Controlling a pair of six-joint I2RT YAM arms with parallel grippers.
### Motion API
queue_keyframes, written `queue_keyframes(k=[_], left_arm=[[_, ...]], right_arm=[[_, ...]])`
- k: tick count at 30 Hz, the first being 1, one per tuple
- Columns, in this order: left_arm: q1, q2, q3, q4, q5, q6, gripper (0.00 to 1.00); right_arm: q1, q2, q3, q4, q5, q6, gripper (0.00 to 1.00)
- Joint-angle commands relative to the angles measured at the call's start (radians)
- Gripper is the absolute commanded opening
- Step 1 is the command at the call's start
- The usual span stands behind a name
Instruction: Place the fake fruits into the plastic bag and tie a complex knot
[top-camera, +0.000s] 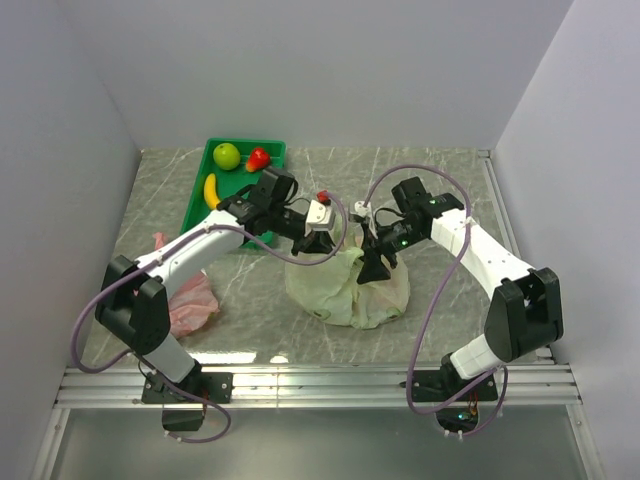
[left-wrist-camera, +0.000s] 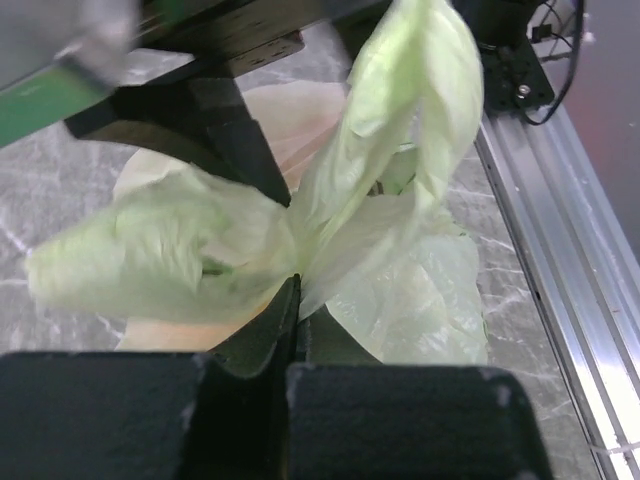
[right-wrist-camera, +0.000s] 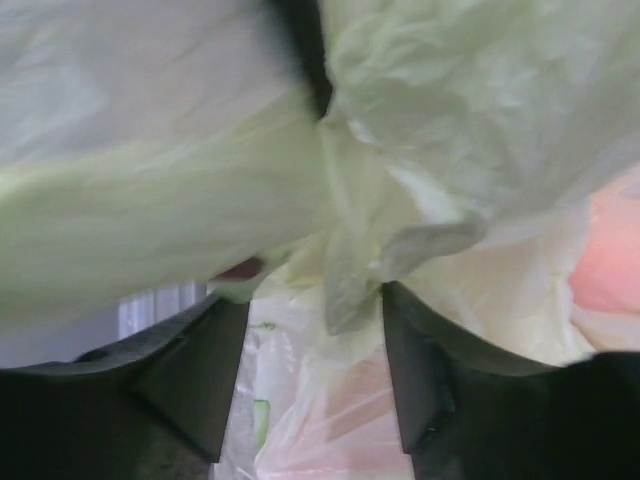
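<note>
The pale green plastic bag (top-camera: 350, 290) sits bunched in the middle of the table, its top gathered upward. My left gripper (top-camera: 330, 245) is shut on a fold of the bag (left-wrist-camera: 380, 210), with the film pinched between its closed fingertips (left-wrist-camera: 297, 285). My right gripper (top-camera: 376, 262) is open, and a twisted tail of the bag (right-wrist-camera: 350, 280) hangs between its spread fingers (right-wrist-camera: 210, 370). Peach-coloured shapes (right-wrist-camera: 600, 270) show through the film. A green apple (top-camera: 227, 155), a small red fruit (top-camera: 258, 158) and a yellow banana (top-camera: 211, 190) lie in the green tray (top-camera: 262, 147).
A crumpled pink bag (top-camera: 190, 300) lies at the left, near the left arm's base. The aluminium rail (top-camera: 320, 380) runs along the near edge. White walls close in the back and both sides.
</note>
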Motion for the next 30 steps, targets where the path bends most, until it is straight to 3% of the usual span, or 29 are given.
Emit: queue_keyframes(k=[1, 6, 11, 13, 14, 16, 18, 19, 23, 29, 30], left_arm=[[0.018, 0.000, -0.003, 0.081, -0.012, -0.067, 0.01], [0.018, 0.018, 0.020, 0.112, -0.003, -0.108, 0.02], [-0.019, 0.052, 0.053, 0.118, -0.014, -0.139, 0.04], [-0.025, 0.060, 0.059, 0.125, -0.017, -0.151, 0.06], [-0.025, 0.058, 0.060, 0.119, -0.017, -0.148, 0.07], [-0.022, 0.043, 0.060, 0.110, -0.029, -0.144, 0.12], [-0.014, 0.024, 0.056, 0.098, -0.029, -0.150, 0.17], [0.001, 0.002, 0.057, 0.086, -0.012, -0.150, 0.26], [0.082, -0.083, 0.022, 0.087, 0.023, -0.245, 0.43], [0.188, -0.203, 0.002, 0.041, -0.050, -0.268, 0.60], [0.191, -0.209, 0.005, 0.043, -0.075, -0.257, 0.71]], right_arm=[[-0.009, -0.024, 0.012, -0.074, -0.028, -0.082, 0.69], [-0.006, -0.005, 0.041, -0.007, -0.034, -0.001, 0.75], [0.005, 0.063, 0.109, -0.028, -0.104, 0.041, 0.72], [0.009, 0.100, 0.141, -0.055, -0.114, 0.031, 0.64], [0.008, 0.110, 0.152, -0.071, -0.114, 0.021, 0.54], [0.009, 0.135, 0.167, -0.100, -0.108, 0.002, 0.43], [0.006, 0.146, 0.167, -0.115, -0.109, -0.015, 0.36], [0.006, 0.147, 0.166, -0.120, -0.112, -0.021, 0.28], [0.006, 0.160, 0.181, -0.157, -0.115, -0.052, 0.00], [0.006, 0.167, 0.198, -0.186, -0.120, -0.084, 0.00], [0.006, 0.166, 0.201, -0.189, -0.123, -0.093, 0.00]])
